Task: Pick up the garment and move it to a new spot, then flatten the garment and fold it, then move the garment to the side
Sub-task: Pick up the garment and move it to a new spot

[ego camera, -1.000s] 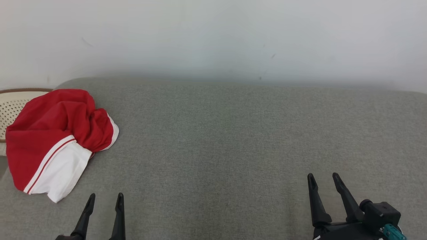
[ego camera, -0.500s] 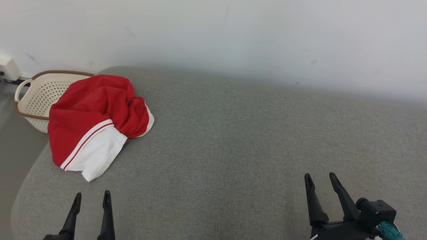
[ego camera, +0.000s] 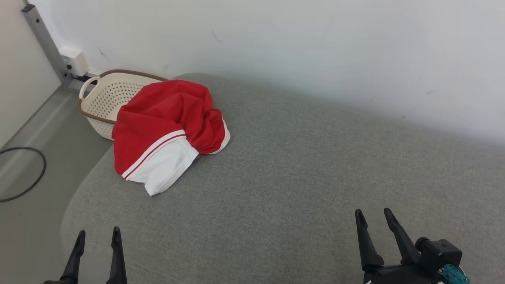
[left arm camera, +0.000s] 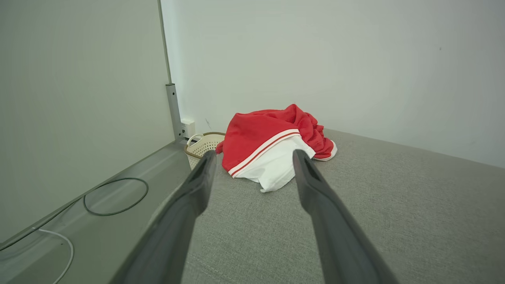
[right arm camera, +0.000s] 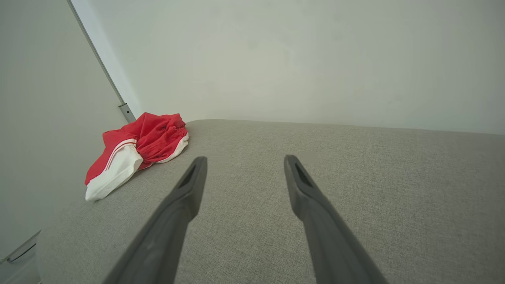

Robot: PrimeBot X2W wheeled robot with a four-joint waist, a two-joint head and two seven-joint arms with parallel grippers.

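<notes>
Head view: the crumpled red-and-white cloth garment (ego camera: 165, 130) lies heaped at the far-left corner of the grey fabric cushion (ego camera: 296, 165). Left wrist: my left gripper (left arm camera: 254, 156) gapes empty, lined up on it for pickup. Right wrist: my right gripper (right arm camera: 242, 159), spread, idles.

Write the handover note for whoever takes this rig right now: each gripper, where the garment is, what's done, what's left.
Left gripper: open, empty, at the near left edge of the grey cushion.
Right gripper: open, empty, over the cushion's near right.
Garment: red and white, crumpled in a heap at the cushion's far left corner, beside the cream basket; neither gripper touches it.
Done: nothing yet.
Left: pick it up, move it, flatten, fold, set aside.
</notes>
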